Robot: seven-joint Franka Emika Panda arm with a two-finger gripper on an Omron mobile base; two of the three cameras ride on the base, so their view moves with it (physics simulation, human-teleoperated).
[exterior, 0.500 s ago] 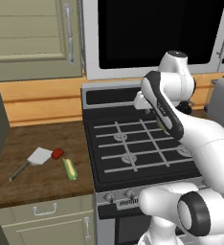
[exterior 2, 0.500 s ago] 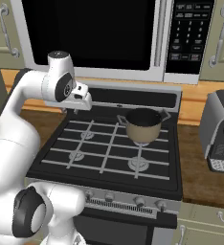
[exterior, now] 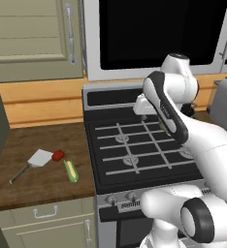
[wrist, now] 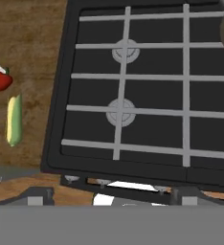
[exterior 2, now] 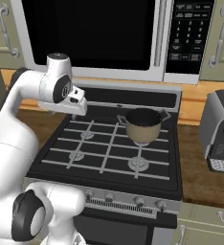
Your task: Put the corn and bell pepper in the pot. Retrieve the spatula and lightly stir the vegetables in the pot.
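Observation:
The corn (exterior: 71, 170), a slim yellow-green cob, lies on the wooden counter left of the stove, also in the hand view (wrist: 14, 119). Just behind it sits the red bell pepper (exterior: 58, 155) (wrist: 1, 81), touching the pale blade of the spatula (exterior: 38, 159), whose dark handle points toward the counter's front left. The grey-bronze pot (exterior 2: 143, 124) stands on the stove's back right burner with nothing visible in it. My gripper (exterior 2: 78, 113) (exterior: 143, 114) hangs over the back left of the stove, open, fingertips (wrist: 37, 196) far apart and holding nothing, well right of the vegetables.
The black stove (exterior: 135, 150) with grey grates lies under the hand. A microwave (exterior 2: 99, 33) hangs above it. A grey appliance (exterior 2: 221, 131) stands on the right counter. Cabinets (exterior: 33, 34) hang over the left counter.
The hand has shifted slightly left and down over the stove. The corn, pepper, spatula and pot have stayed put.

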